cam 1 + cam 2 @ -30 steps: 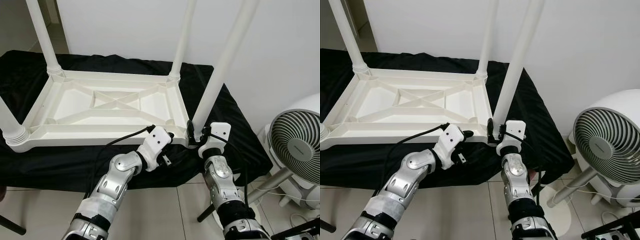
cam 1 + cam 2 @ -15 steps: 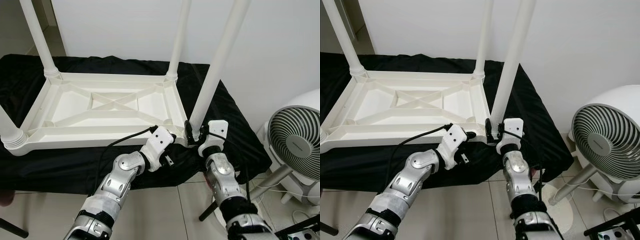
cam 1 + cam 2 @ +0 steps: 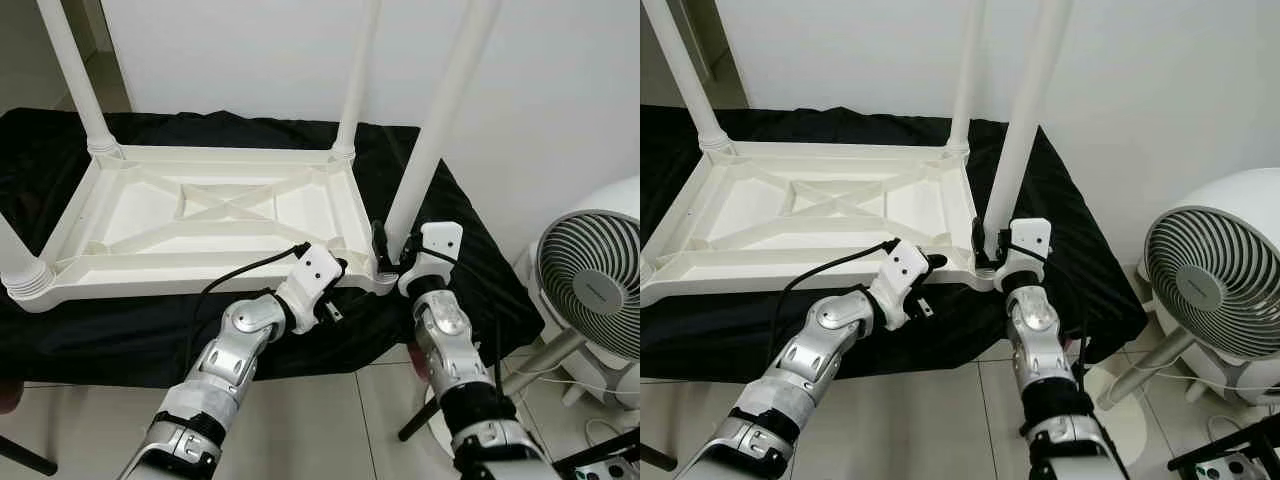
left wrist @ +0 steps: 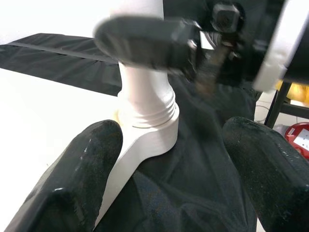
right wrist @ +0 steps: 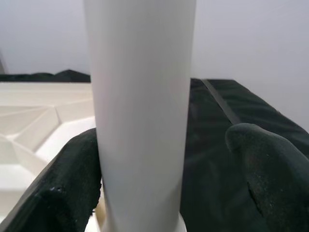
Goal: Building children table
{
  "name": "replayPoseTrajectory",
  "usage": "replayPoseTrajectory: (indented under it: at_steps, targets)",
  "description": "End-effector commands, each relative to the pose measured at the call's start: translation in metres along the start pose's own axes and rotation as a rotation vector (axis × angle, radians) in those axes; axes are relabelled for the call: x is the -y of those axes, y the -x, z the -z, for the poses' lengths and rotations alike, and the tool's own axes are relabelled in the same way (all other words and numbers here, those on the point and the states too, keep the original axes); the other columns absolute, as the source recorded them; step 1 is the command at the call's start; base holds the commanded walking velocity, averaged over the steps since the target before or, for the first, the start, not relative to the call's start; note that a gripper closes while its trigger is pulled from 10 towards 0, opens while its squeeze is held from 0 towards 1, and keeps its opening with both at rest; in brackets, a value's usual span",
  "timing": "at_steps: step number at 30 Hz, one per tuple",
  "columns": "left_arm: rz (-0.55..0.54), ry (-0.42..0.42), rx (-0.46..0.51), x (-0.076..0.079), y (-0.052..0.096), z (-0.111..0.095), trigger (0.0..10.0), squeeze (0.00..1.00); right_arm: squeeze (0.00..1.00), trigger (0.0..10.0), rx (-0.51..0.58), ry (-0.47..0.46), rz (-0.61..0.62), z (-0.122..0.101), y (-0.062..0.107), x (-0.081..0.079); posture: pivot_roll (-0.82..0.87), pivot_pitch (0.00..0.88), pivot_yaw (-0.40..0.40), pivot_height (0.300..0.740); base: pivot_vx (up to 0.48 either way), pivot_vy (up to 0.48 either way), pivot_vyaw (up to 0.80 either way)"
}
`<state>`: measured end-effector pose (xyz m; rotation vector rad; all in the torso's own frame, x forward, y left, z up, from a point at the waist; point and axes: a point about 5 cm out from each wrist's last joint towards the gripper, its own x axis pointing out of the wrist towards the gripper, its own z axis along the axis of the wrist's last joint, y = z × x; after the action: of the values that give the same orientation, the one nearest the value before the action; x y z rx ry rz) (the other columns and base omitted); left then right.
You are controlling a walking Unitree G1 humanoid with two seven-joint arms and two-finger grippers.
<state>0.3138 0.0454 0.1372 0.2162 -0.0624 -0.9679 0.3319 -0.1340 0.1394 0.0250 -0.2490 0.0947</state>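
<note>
A white plastic children's table [image 3: 220,215] lies upside down on a black cloth [image 3: 120,330], its legs pointing up. My right gripper [image 3: 392,252] is open around the base of the near right leg [image 3: 430,150]. In the right wrist view one finger [image 5: 72,179] touches the leg [image 5: 140,111], and the other finger [image 5: 270,169] stands off it. My left gripper [image 3: 345,272] is open at the front rim beside that same corner. In the left wrist view the leg's ribbed socket [image 4: 147,116] stands between its fingers, closer to one finger [image 4: 87,169].
A white floor fan [image 3: 590,290] stands close on the right, with dark stand legs [image 3: 450,400] on the tile floor by my right arm. A white wall runs behind the table. The other legs rise at back left [image 3: 75,70], back right [image 3: 355,80] and near left [image 3: 20,260].
My right gripper has risen a little along the base of the near right leg. The left gripper has hardly moved. The view has shifted slightly.
</note>
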Motion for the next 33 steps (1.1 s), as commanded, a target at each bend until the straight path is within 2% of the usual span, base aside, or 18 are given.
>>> replayPoseTrajectory:
  at_steps: [1,10,16,19,22,23,25,27,30,33]
  targets:
    - [-0.034,-0.005,-0.009,0.001,-0.002,0.003,10.0,0.00,0.00,10.0,-0.003,0.012,0.020,-0.002,0.005,0.002,-0.10,0.000,-0.091,0.740,0.000,0.000,0.00]
    - [-0.038,-0.045,-0.011,0.002,-0.001,0.006,10.0,0.00,0.00,10.0,0.000,0.040,0.111,-0.013,0.018,0.018,-0.14,0.000,-0.122,0.740,0.000,0.000,0.00]
    - [-0.080,-0.078,-0.004,-0.008,-0.002,0.000,10.0,0.00,0.00,10.0,-0.009,0.038,0.101,-0.015,0.023,0.016,-0.11,0.000,-0.145,0.740,0.000,0.000,0.00]
    - [-0.155,-0.036,-0.001,-0.017,0.006,0.001,10.0,0.00,0.00,10.0,-0.020,0.038,0.082,-0.009,0.028,0.019,-0.08,0.000,-0.147,0.740,0.000,0.000,0.00]
    - [-0.167,-0.028,-0.002,-0.018,0.008,0.002,10.0,0.00,0.00,10.0,-0.031,0.036,0.076,-0.007,0.029,0.020,-0.06,0.000,-0.140,0.740,0.000,0.000,0.00]
    - [-0.167,-0.012,0.001,-0.017,0.010,0.003,10.0,0.00,0.00,10.0,-0.051,0.022,0.056,-0.002,0.027,0.020,-0.04,0.003,-0.116,0.740,0.000,0.000,0.00]
    - [-0.167,-0.012,0.001,-0.017,0.010,0.003,10.0,0.00,0.00,10.0,-0.051,0.022,0.056,-0.002,0.027,0.020,-0.04,0.003,-0.116,0.740,0.000,0.000,0.00]
    - [-0.164,-0.042,-0.026,-0.016,0.011,0.005,10.0,0.00,0.00,10.0,-0.060,0.047,0.013,0.002,0.024,0.020,-0.04,0.000,-0.117,0.740,0.000,0.000,0.00]
    - [-0.120,-0.092,-0.052,-0.015,0.018,0.003,10.0,0.00,0.00,10.0,-0.089,0.076,-0.123,0.004,0.011,0.018,0.03,0.005,-0.099,0.740,0.000,0.000,0.00]
    - [-0.121,-0.105,-0.044,-0.018,0.019,-0.003,10.0,0.00,0.00,10.0,-0.088,0.074,-0.144,0.002,0.007,0.018,0.04,0.001,-0.091,0.740,0.000,0.000,0.00]
